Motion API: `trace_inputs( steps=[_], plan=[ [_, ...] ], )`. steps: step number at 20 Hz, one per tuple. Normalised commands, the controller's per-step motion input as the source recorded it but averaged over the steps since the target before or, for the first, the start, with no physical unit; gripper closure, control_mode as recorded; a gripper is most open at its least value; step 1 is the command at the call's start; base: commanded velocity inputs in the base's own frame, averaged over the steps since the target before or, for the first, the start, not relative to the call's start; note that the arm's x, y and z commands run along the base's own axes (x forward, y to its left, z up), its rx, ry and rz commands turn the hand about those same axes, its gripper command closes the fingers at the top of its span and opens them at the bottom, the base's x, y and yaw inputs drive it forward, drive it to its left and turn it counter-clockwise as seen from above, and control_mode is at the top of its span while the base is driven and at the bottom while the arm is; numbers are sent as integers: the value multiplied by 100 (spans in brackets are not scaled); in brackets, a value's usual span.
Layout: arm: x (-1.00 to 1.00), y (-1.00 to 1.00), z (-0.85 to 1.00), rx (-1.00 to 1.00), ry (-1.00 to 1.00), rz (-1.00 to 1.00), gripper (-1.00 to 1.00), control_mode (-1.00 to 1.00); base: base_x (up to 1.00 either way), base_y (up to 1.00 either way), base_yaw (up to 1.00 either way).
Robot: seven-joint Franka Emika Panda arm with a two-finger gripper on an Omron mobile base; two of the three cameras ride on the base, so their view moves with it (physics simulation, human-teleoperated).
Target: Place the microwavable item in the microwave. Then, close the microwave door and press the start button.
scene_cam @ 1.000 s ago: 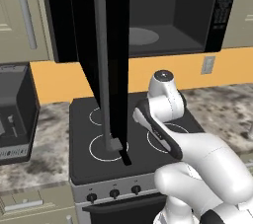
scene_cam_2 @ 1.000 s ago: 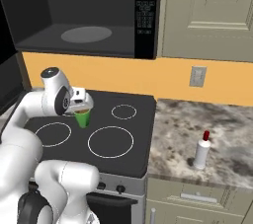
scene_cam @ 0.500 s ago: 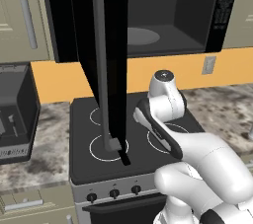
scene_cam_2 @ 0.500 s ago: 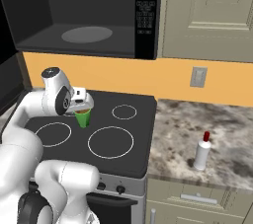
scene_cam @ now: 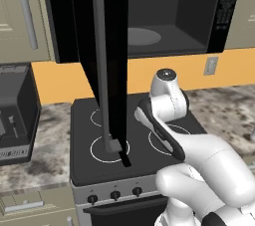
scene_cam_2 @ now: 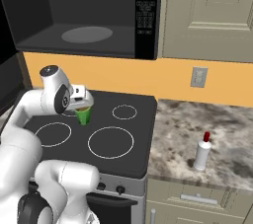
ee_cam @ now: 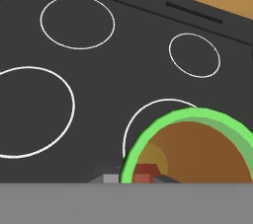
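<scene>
Claw (scene_cam_2: 83,105): clenched on the green cup's (scene_cam_2: 82,115) rim, above the stove (scene_cam_2: 128,134)
Microwave (scene_cam_2: 99,16): door (scene_cam: 102,60) hung open

We count one microwave (scene_cam_2: 89,16) with one door (scene_cam: 102,56), swung open at the left, and one grey turntable (scene_cam_2: 89,34) inside it. Below it is one stove (scene_cam_2: 116,141) with four ring burners and at least five front knobs. One green cup (scene_cam_2: 82,115) hangs over the stove's middle. One white bottle with a red cap (scene_cam_2: 202,152) stands on the right counter. One wall outlet (scene_cam_2: 198,77) sits on the orange wall.
</scene>
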Motion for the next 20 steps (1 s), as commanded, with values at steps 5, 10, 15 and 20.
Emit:
trace_inputs(
  steps=[5, 10, 15, 20],
  plan=[
    [8, 0, 96, 0, -25, 6, 100, -100, 0, 0, 0],
    [17, -1, 97, 0, -28, 5, 100, -100, 0, 0, 0],
    [0, -4, 73, -5, -33, 0, 100, -100, 0, 0, 0],
    [0, 0, 79, -5, -21, 0, 100, -100, 0, 0, 0]
  ],
)
